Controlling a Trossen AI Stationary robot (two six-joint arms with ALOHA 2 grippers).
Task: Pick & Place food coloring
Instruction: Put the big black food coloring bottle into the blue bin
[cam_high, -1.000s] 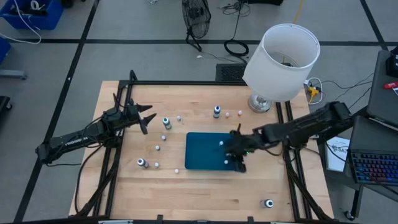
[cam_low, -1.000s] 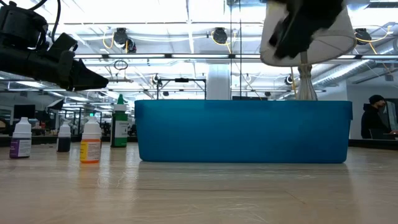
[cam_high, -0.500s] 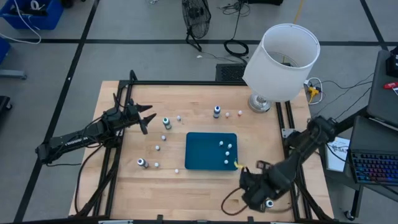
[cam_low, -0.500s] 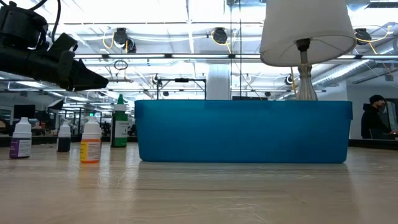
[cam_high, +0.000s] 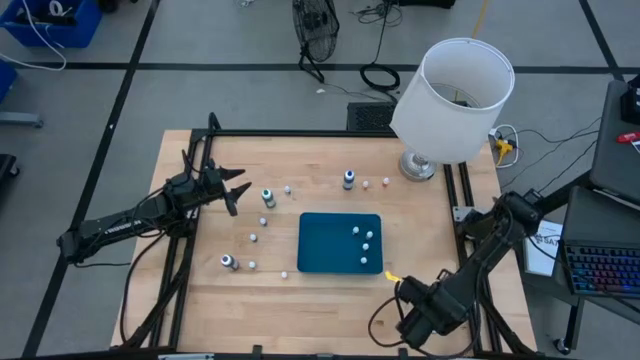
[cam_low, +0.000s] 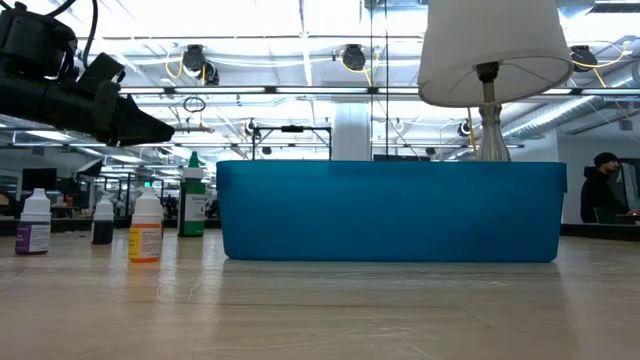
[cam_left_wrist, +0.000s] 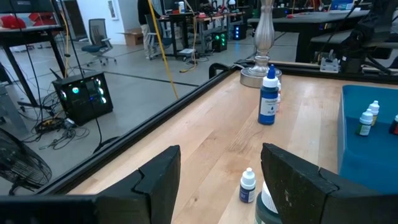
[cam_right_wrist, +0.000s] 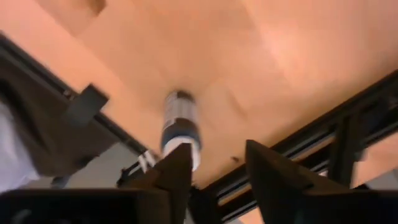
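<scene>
Table (cam_high: 320, 175) unchanged; right tool (cam_high: 418, 322) shifted over bottle (cam_right_wrist: 180, 127).

Wooden table (cam_high: 320, 290), teal tray (cam_high: 325, 245), scattered food coloring bottles (cam_high: 267, 197), lamp base (cam_high: 417, 166)

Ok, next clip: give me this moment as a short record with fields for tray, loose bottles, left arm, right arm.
tray: flat teal rectangular tray mid-table, four small white-capped bottles inside
loose bottles: several tiny food coloring bottles on the wooden table left of and behind the tray
left arm: left gripper waits at the table's left, jaws open
right arm: right gripper at the near right corner, jaws part open well above a dark bottle
</scene>
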